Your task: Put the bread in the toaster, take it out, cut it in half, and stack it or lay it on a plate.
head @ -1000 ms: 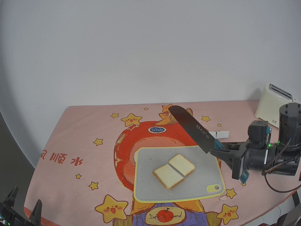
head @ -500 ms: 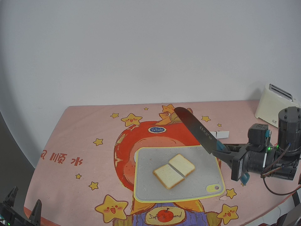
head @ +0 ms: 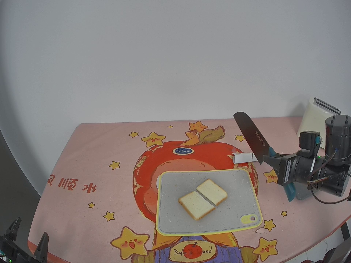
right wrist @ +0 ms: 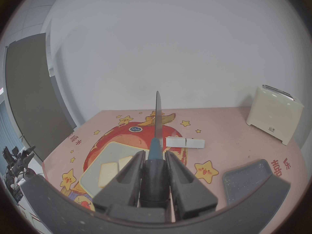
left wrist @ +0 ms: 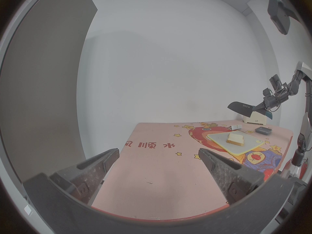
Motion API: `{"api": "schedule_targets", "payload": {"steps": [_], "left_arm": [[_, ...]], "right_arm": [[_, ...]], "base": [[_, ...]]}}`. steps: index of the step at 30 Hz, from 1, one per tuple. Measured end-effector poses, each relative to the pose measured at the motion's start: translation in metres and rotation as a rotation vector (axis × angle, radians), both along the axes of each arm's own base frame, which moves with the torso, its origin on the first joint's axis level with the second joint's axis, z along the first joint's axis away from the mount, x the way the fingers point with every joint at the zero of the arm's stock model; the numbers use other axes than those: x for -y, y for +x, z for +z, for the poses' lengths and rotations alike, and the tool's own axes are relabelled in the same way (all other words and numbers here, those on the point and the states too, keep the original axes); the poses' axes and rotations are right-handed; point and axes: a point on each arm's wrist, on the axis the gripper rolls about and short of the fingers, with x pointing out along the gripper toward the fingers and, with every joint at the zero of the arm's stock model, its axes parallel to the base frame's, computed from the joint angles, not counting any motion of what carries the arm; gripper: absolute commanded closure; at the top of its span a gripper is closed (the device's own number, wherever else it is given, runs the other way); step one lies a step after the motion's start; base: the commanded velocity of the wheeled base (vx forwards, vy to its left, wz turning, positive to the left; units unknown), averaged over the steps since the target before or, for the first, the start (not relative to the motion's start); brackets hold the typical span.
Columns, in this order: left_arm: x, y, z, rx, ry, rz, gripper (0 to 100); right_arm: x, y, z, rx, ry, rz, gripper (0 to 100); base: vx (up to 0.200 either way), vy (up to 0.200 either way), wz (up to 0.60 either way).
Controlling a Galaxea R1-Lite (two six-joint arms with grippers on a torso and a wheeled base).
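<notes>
Your table (head: 91, 157) has a pink cloth with a big red apple and yellow stars on it. A plain white wall stands behind it.

A cream toaster (head: 321, 123) sits at the far right corner. A small white block (head: 244, 157) lies just past the grey cutting board (head: 219, 216). A grey tray (right wrist: 248, 181) lies on the right side, near the toaster.

Your left gripper (head: 29, 234) waits low by the near left corner, its jaws wide apart and holding nothing.

The bread (head: 203, 198) lies flat in the middle of the board, cut in two. The halves sit side by side, slanting from near left to far right, with a thin gap between them.

Your right gripper (head: 272, 159) squeezes the knife (head: 252, 136) by its blue handle. The dark blade stands on edge in the air and points up and away to the left, right of the board.
</notes>
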Motion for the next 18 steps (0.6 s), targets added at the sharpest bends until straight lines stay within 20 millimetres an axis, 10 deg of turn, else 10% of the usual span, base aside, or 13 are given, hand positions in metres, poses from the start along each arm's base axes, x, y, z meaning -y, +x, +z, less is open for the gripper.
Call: {"api": "schedule_targets", "payload": {"steps": [18], "left_arm": [[0.0,0.0,0.0,-0.001,0.0,-0.002,0]], "right_arm": [[0.02,-0.005,0.003,0.006,0.053,-0.085,100]], "base": [[0.0,0.0,0.0]]}}
